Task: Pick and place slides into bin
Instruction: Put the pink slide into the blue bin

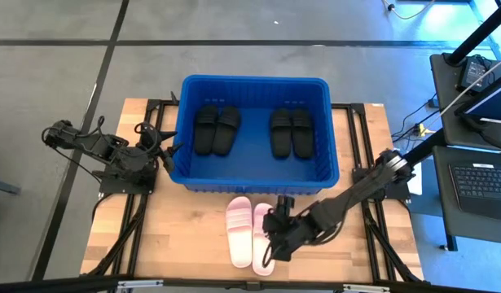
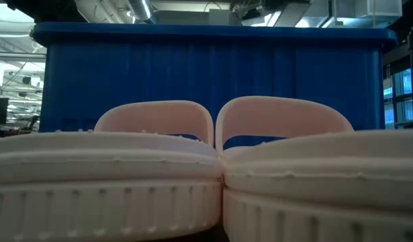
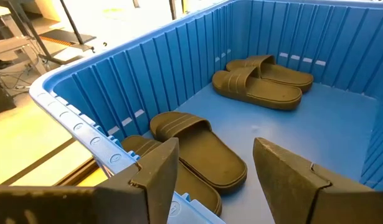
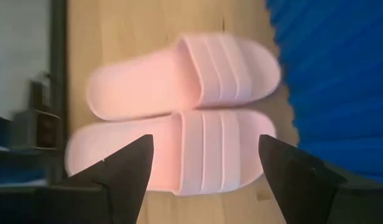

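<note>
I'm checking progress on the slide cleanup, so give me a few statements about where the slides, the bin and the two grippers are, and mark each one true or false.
1. All four black slides lie inside the blue bin. True.
2. The pink slides are in the bin too. False: they lie side by side on the wooden table, in front of the bin.
3. The right gripper hangs open over the pink slides. True.
4. The left gripper is shut on a black slide. False: it is open at the bin's left rim and holds nothing.
5. The bin is tipped on its side. False: it stands upright.
</note>
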Controlling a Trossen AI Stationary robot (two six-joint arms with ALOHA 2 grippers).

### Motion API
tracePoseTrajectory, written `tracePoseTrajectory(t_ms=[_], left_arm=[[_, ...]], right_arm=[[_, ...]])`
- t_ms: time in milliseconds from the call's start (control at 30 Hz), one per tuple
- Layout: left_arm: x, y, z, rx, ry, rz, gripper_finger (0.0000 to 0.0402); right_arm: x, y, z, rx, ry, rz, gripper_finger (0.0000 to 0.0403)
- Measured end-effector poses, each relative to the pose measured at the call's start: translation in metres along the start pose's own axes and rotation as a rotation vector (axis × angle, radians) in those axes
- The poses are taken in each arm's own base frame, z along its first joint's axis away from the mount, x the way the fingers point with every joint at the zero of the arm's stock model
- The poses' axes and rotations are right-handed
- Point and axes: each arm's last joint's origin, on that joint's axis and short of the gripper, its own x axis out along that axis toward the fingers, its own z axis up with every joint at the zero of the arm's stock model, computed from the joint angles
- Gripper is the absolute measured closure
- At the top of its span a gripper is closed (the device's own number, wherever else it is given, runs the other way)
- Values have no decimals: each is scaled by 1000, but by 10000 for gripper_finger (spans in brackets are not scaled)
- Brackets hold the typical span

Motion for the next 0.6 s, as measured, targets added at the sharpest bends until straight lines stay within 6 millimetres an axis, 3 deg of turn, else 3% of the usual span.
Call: tracePoseTrajectory(t_ms=[267,600], left_arm=[[0,0,0,0,0,0,200],[0,0,0,0,0,0,200]], right_arm=[[62,16,-20,-73,130,-71,111],[112,25,-42,-71,253,-98,113]])
